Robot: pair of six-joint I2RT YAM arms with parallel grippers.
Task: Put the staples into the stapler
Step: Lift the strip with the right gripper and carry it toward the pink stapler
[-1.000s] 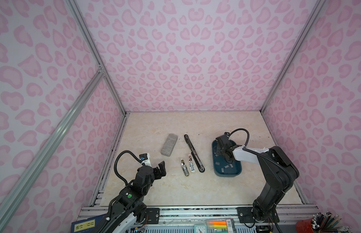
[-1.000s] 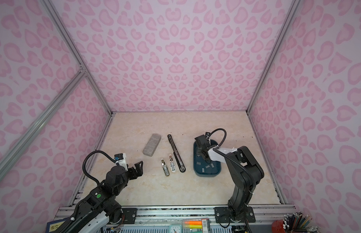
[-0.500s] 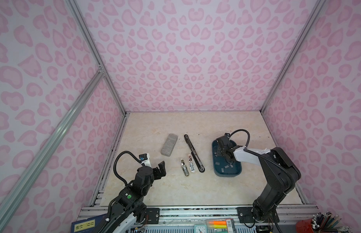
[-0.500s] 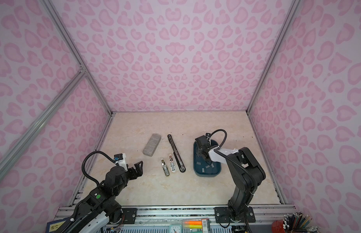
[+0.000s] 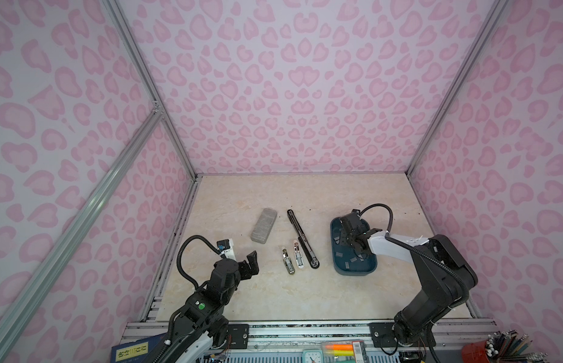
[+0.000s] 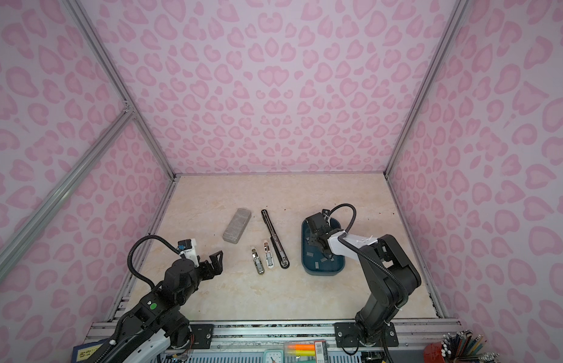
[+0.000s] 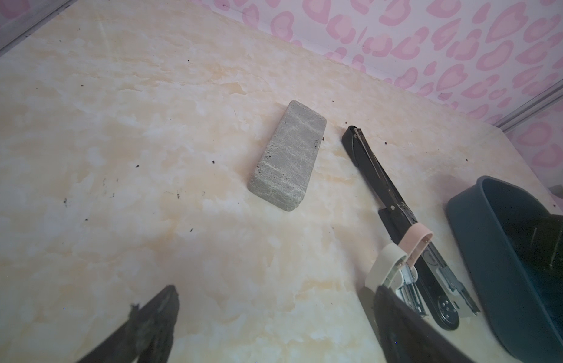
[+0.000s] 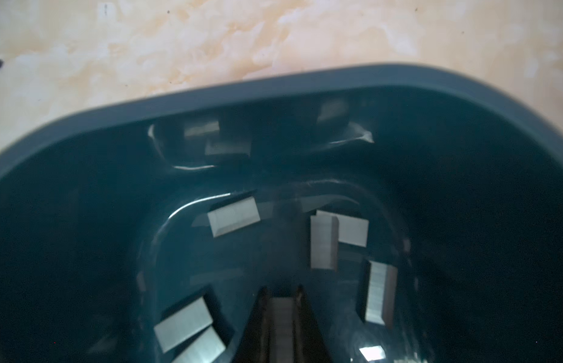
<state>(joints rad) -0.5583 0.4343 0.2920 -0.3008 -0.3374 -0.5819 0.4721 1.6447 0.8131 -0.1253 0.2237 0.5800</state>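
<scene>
The left end effector (image 5: 249,263) hangs above the counter (image 5: 274,301) near its left edge, fingers wide apart. The left wrist view and both external views show the grey block's (image 7: 286,157) veined top and the black stapler (image 7: 396,213) folded open flat at mid-counter. The right wrist view and both external views look into the dark teal tray (image 8: 274,85) near the right edge. The staples (image 8: 234,217), short flat silvery strips, lie scattered on its floor. There the right end effector (image 8: 281,292) is closed, seemingly pinching one strip.
</scene>
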